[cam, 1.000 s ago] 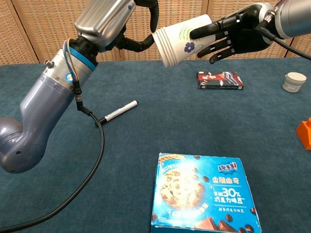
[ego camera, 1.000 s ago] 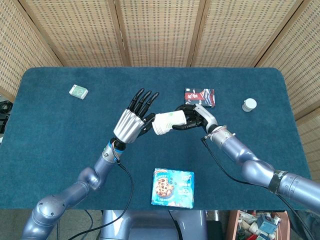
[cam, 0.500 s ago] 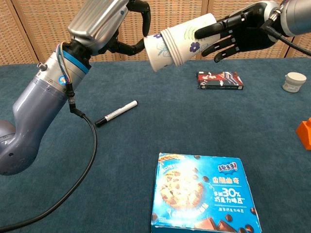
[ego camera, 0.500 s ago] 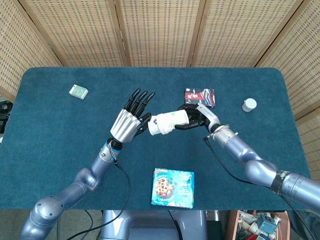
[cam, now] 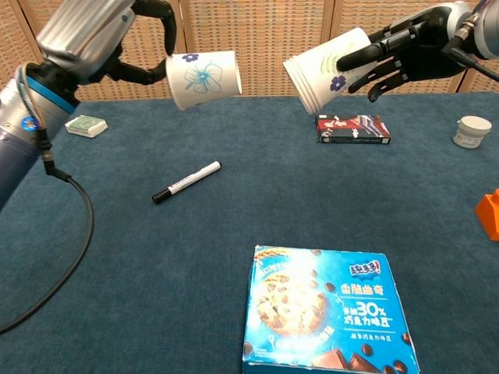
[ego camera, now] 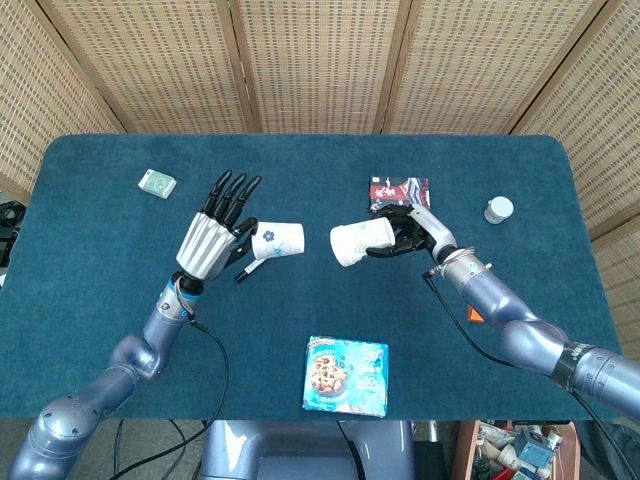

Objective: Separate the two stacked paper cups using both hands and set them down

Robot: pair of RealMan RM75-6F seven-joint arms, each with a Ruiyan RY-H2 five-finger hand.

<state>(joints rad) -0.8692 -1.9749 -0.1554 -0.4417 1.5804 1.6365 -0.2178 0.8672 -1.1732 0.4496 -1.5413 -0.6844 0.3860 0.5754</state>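
A paper cup and a stack of nested paper cups are apart, both held on their sides above the blue table [ego camera: 120, 300]. My left hand [ego camera: 215, 232] [cam: 93, 43] pinches a white cup with a blue flower [ego camera: 277, 241] [cam: 204, 78] by its rim, other fingers spread. My right hand [ego camera: 410, 232] [cam: 409, 51] grips the stack of cups, white with green lines and a small blue flower, from the back. A gap of about a cup's width lies between the cups.
A black-and-white marker [cam: 185, 181] lies below the left cup. A blue cookie box [ego camera: 346, 375] [cam: 323, 315] sits near the front edge. A dark card pack [ego camera: 399, 191] [cam: 353, 128], white jar [ego camera: 498, 209], green card box [ego camera: 157, 183] and orange object [cam: 490, 214] lie around.
The inner flowered cup has come out of the stack. My left hand has carried it leftward, and my right hand has drawn the stack slightly right.
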